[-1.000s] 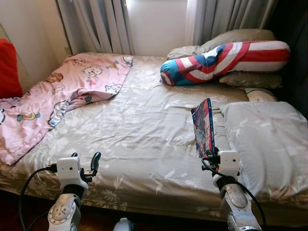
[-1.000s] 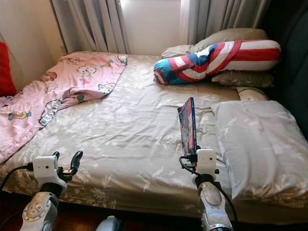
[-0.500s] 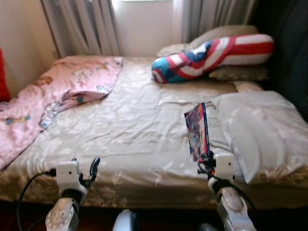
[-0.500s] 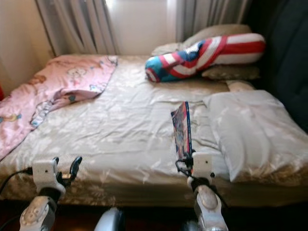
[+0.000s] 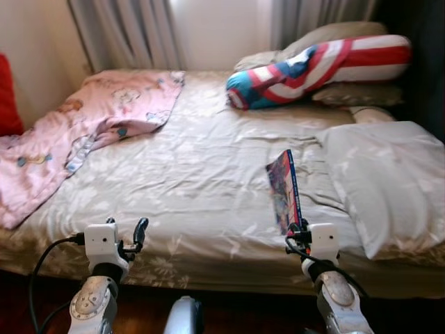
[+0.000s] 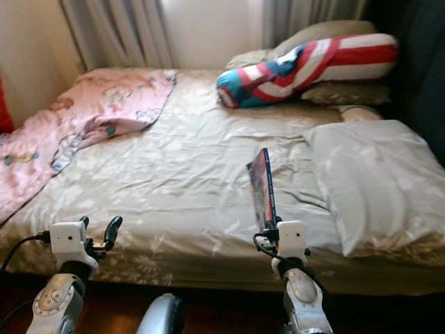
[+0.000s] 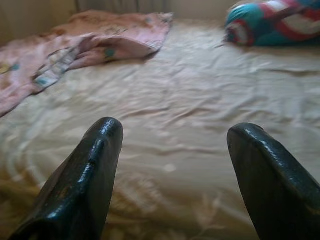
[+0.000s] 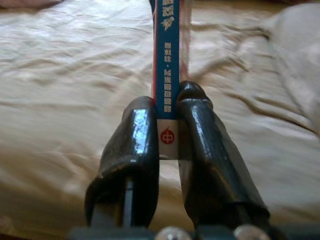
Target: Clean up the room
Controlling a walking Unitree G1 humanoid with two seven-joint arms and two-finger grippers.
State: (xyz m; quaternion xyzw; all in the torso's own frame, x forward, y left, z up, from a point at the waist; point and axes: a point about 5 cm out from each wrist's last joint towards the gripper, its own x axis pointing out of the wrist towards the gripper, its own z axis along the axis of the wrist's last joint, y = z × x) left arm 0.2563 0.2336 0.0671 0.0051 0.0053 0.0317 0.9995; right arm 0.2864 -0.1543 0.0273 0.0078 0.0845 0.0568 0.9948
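At the near edge of the bed (image 5: 201, 174), the right end effector (image 8: 167, 125) is clamped on the lower end of a book (image 5: 284, 189), held upright above the sheet beside a grey pillow (image 5: 382, 174). The left end effector (image 7: 170, 150) hangs with fingers apart over the sheet. A pink blanket (image 5: 76, 132) lies at the bed's far left.

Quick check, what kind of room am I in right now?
A bedroom, most likely: a bed with a pink blanket and pillows, curtains behind. The right gripper holds a book.
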